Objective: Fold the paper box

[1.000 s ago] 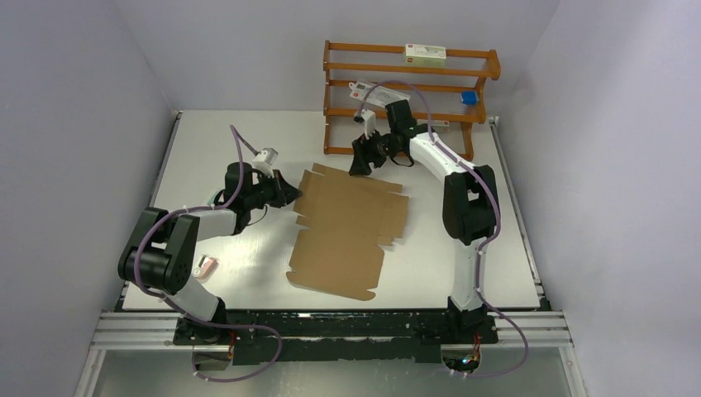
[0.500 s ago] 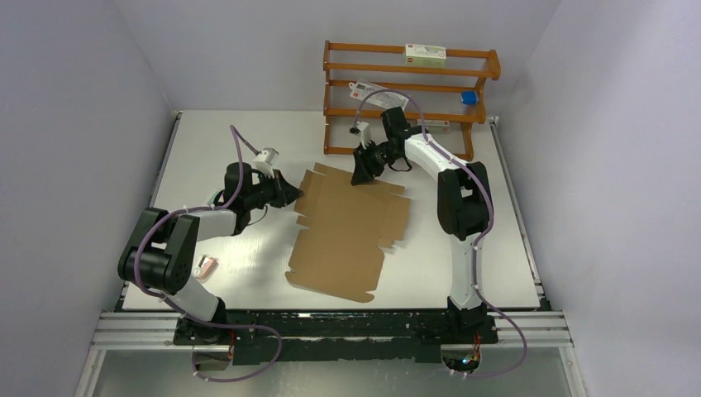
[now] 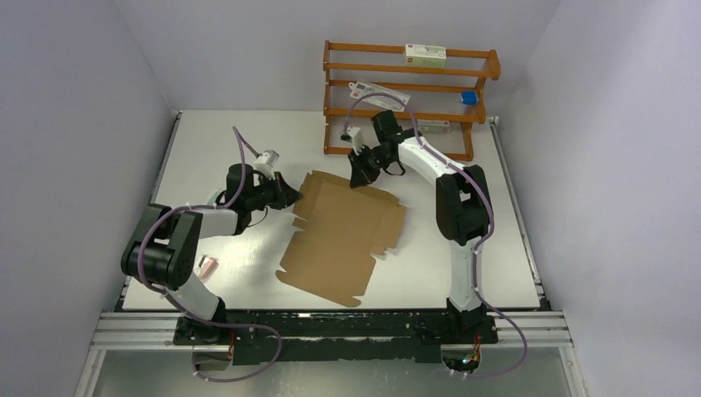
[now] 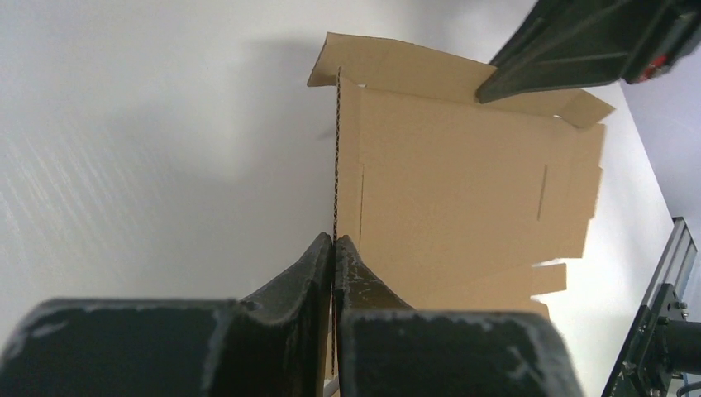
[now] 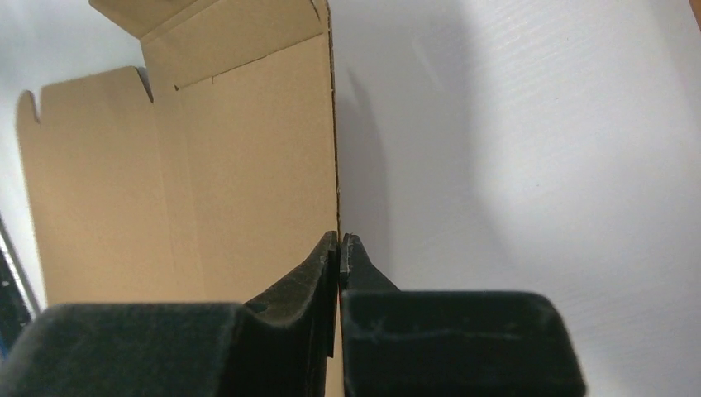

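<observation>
Mounting rail (image 3: 331, 329): nearest of all, well behind both sets of fingers, and it carries the two arm bases.
Pink item (image 3: 206, 266): small, lying on the table beside the left arm's elbow. It is well behind the left fingers and apart from the cardboard.
Table (image 3: 215, 149): white surface under everything.
Paper box (image 3: 340, 236): an unfolded sheet of brown corrugated cardboard, die-cut with flaps and tabs, lying spread on the table. Its near end lies closer to the arm bases than either pair of fingertips, and its far-left part spans between the two grippers.
Left gripper (image 4: 333, 241): fingers pressed together, pinching the sheet's left edge. In the left wrist view the corrugated edge runs straight out from the fingertips, with cardboard to their right and bare table to their left. A soft shadow falls on the table beside that edge.
Right gripper (image 5: 339, 240): fingers pressed together on the sheet's far edge, near the middle of that edge. In the right wrist view the edge leads away from the fingertips, with cardboard to their left and bare table to their right. A creased flap sits at the end of the sheet farthest from these fingertips.
Wooden rack (image 3: 446, 87): orange-brown shelves beyond the right fingers, at the table's far edge.
White carton (image 3: 425, 55): on the rack's top shelf, well beyond the right fingers.
Blue object (image 3: 469, 97): small, at the right end of a lower shelf.
</observation>
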`<state>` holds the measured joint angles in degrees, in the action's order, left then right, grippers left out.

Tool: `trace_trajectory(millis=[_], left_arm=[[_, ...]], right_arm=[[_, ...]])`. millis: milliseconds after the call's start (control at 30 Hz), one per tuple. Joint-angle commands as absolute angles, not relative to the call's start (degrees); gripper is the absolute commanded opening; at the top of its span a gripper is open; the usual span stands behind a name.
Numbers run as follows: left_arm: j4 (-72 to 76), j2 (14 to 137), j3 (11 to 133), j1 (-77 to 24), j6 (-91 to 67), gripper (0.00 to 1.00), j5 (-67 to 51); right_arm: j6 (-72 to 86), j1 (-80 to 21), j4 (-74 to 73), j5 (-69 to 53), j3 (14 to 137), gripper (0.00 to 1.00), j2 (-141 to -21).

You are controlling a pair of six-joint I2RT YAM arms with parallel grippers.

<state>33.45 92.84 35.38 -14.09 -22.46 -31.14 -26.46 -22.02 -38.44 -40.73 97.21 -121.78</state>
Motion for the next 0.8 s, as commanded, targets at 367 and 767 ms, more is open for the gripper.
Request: trace_trajectory(millis=[367,767], left_arm=[[22.7,99.4,39.9,-11.9,-29.0,0.4,-20.3],[22.8,96.4,48.6,-12.9,-30.9,0.7,-24.6]], right_arm=[[-26.2,-25.0,-31.1,-31.3,90.5,0.0,-115.4],[-26.5,-25.5,-29.2,-31.6,89.2,0.0,-112.8]])
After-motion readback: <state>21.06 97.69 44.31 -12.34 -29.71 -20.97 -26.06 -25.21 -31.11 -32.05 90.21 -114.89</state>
